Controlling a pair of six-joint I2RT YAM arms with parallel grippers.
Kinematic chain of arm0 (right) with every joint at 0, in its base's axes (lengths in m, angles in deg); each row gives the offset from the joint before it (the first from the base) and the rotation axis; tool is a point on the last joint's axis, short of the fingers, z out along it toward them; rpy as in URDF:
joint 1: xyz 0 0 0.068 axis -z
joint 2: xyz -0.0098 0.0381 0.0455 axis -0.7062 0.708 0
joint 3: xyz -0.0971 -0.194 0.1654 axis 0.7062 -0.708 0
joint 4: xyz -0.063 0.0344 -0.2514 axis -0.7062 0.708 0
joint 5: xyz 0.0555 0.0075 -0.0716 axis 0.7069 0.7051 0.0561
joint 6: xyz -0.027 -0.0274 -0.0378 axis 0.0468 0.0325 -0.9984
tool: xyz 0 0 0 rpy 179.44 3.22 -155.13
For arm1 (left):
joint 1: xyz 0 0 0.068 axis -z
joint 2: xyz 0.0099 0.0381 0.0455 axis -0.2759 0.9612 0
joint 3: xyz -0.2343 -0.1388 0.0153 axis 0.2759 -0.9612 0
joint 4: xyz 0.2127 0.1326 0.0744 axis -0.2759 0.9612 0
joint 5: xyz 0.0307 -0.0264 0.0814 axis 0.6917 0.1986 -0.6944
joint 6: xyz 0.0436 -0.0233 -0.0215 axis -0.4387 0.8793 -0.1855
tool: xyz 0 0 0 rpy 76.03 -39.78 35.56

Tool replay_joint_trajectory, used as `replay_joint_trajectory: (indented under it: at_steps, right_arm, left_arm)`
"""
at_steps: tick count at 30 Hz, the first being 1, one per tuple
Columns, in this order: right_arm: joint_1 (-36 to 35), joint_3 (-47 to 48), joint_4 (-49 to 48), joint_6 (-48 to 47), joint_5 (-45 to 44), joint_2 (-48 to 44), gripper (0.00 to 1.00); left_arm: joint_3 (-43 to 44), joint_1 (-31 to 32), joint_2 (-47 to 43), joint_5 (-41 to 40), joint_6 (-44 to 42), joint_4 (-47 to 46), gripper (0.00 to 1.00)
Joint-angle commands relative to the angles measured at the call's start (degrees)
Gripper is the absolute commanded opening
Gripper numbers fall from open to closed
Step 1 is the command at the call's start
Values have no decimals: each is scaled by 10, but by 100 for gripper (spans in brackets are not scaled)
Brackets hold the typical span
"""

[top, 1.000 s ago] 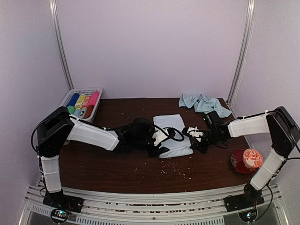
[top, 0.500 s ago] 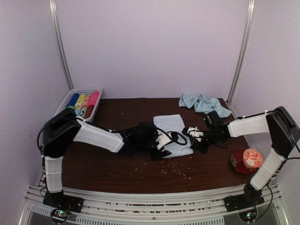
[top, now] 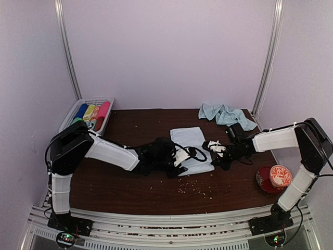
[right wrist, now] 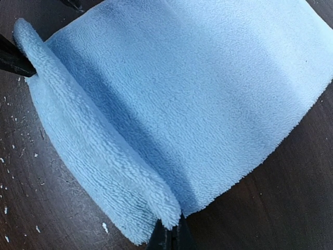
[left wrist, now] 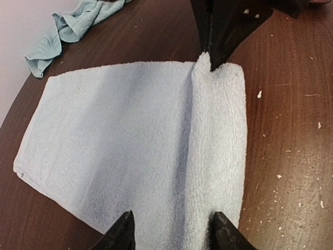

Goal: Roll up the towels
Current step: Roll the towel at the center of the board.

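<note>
Over the last second your left arm has come down lower over the dark brown desk. The left pincer now sits at the near edge of the flat pale-blue terry towel, which lies mid-desk between your two arms. That edge is turned over on itself in a first narrow fold, so I judge the roll barely begun, with nearly the whole length of the towel lying flat. The crumpled pale-blue towel at the far right of the desk has not moved and waits its turn.

The overhead view hides both grips behind the arms; the wrist views supply them. From the left wrist you see the left pincer about half open, its fingertips straddling the fold rather than clamped on it, and the right pincer at the fold's other end. From the right wrist you see that pincer closed tight, pinching the corner of the fold.
</note>
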Motion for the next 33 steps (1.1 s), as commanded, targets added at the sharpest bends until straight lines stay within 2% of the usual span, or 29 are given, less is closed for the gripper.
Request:
replay_joint_trajectory:
  at_steps: [1, 13, 17, 21, 23, 25, 30, 33]
  right_arm:
    - [5, 12, -3, 0, -12, 9, 0]
    - [8, 12, -2, -1, -32, 16, 0]
    - [21, 27, 22, -1, -6, 13, 15]
    - [42, 39, 42, 3, 34, -6, 36]
    - [52, 45, 53, 4, 54, -15, 39]
    - [63, 61, 71, 7, 88, -17, 36]
    - [77, 121, 140, 25, 189, 11, 13]
    - [78, 150, 177, 32, 252, 37, 6]
  left_arm:
    - [19, 0, 22, -29, 14, -6, 50]
    - [40, 0, 46, -60, 25, 15, 50]
    - [47, 0, 55, -52, 21, 24, 50]
    - [51, 0, 58, -47, 19, 28, 50]
    - [53, 0, 60, -47, 17, 32, 50]
    - [55, 0, 61, -49, 16, 34, 50]
    - [60, 0, 60, -52, 14, 39, 50]
    - [62, 0, 60, -51, 15, 40, 50]
